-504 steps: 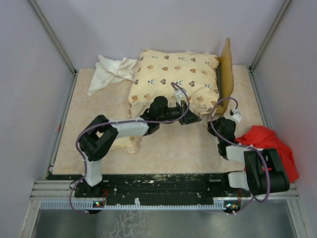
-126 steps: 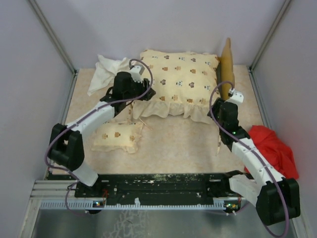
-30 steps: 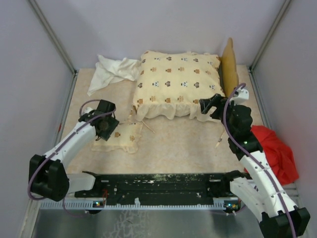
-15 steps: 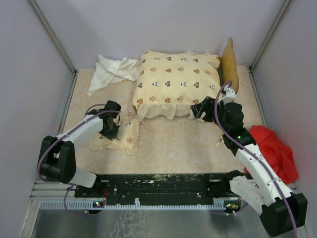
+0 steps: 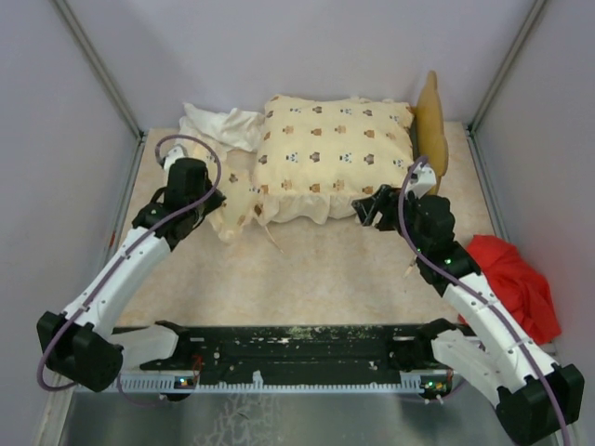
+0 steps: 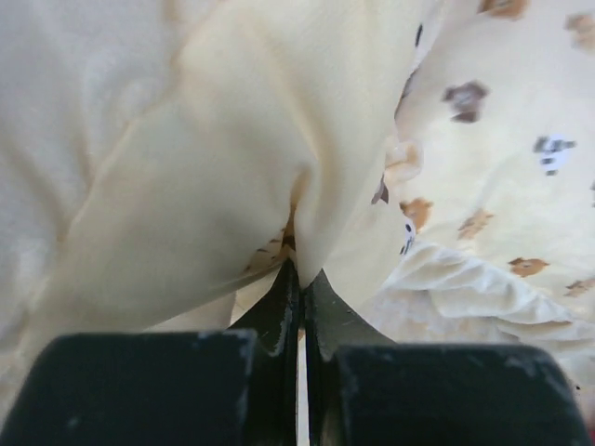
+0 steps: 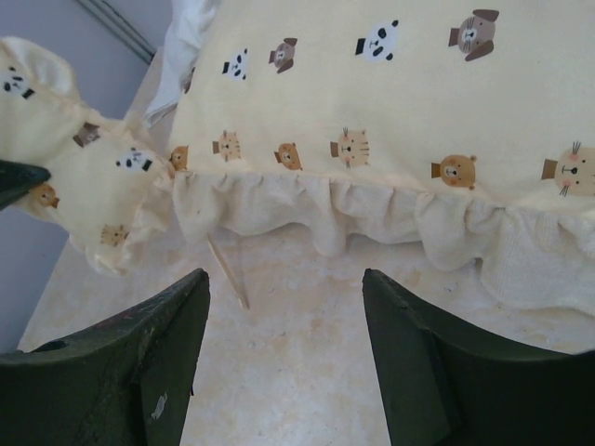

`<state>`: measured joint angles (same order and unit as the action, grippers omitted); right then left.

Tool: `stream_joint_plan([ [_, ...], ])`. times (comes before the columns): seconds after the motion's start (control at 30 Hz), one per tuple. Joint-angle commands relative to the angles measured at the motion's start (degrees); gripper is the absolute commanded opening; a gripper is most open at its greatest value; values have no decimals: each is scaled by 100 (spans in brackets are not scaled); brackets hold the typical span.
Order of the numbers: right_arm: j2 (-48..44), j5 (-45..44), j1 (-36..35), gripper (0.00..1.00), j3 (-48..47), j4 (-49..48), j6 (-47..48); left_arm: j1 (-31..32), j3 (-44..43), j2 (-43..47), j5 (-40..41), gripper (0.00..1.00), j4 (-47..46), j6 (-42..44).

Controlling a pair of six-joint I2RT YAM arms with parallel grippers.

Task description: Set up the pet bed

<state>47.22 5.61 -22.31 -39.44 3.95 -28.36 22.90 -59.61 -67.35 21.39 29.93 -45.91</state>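
The cream animal-print cushion (image 5: 335, 153) lies at the back middle of the table. The pet bed's wooden headboard (image 5: 430, 130) stands on edge against the cushion's right side. My left gripper (image 5: 206, 203) is shut on a fold of the small matching pillow (image 5: 234, 200), which hangs off the table against the cushion's left edge. In the left wrist view the jaws meet on pillow (image 6: 223, 186) cloth at the left gripper (image 6: 299, 271), cushion frill (image 6: 465, 288) to the right. My right gripper (image 7: 285, 279) stands open and holds nothing, high over bare table just in front of the cushion (image 7: 390, 93) frill.
A crumpled white cloth (image 5: 216, 125) lies at the back left, behind the pillow. A red cloth (image 5: 509, 279) sits at the right edge beside the right arm. A thin wooden stick (image 7: 228, 271) pokes out from under the cushion frill.
My left gripper shut on the pillow, lifted it off the table and carried it back toward the cushion's left edge. The right gripper edged left along the cushion's front.
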Motion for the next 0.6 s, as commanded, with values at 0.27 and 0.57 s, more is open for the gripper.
stream_joint_plan([
  [0.27,-133,-335,-46,67,-629,-24,263,151,-1553,-836,-1804,0,-2455,2743],
  [0.57,-76,-855,-46,67,-741,154,475,584,-3809,-2821,-3297,0,-2479,3117],
])
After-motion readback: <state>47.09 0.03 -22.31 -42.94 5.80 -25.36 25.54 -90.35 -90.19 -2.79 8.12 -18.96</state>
